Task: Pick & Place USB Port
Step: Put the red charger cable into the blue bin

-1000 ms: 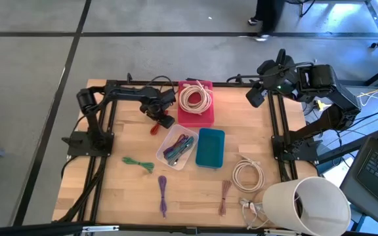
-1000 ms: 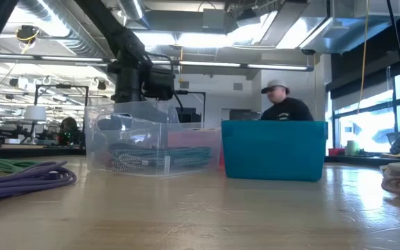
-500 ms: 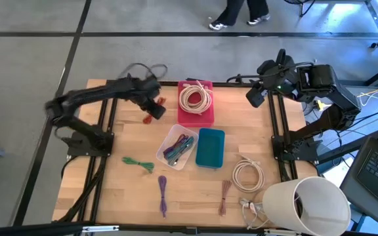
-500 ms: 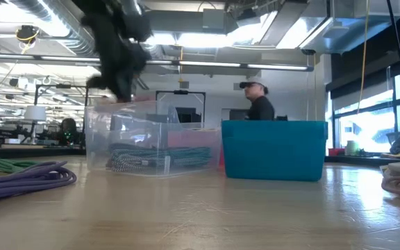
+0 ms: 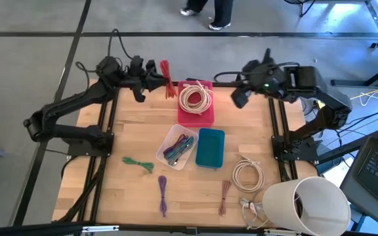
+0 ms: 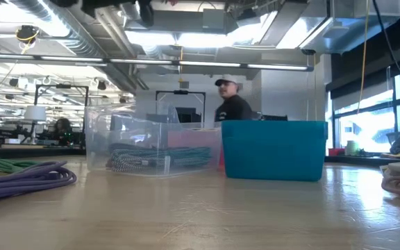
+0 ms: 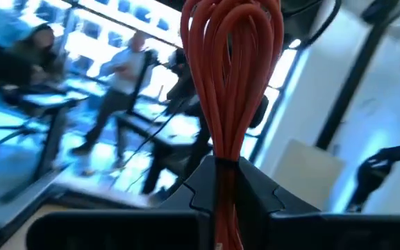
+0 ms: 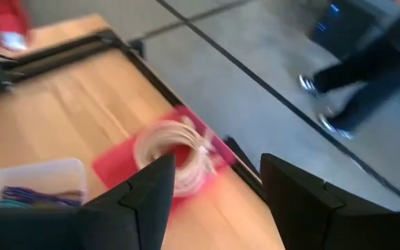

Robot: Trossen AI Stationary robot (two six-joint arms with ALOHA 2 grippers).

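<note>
The left gripper (image 5: 155, 81) is raised over the table's far edge, just left of the red bin (image 5: 196, 113), its fingers closed on a looped red cable (image 5: 167, 79). The right gripper (image 5: 239, 97) hovers right of the red bin, fingers (image 8: 144, 198) spread apart and empty. A white cable (image 5: 194, 98) lies coiled in the red bin.

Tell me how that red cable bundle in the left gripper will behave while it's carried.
Probably floppy: the red cable bundle is pinched at its tied waist by the left gripper, and its loops fan out loose beyond the fingers, so they may sway. It looks thin and light, likely no strain to lift. Held only at the narrow waist, it could twist or slip.
</note>
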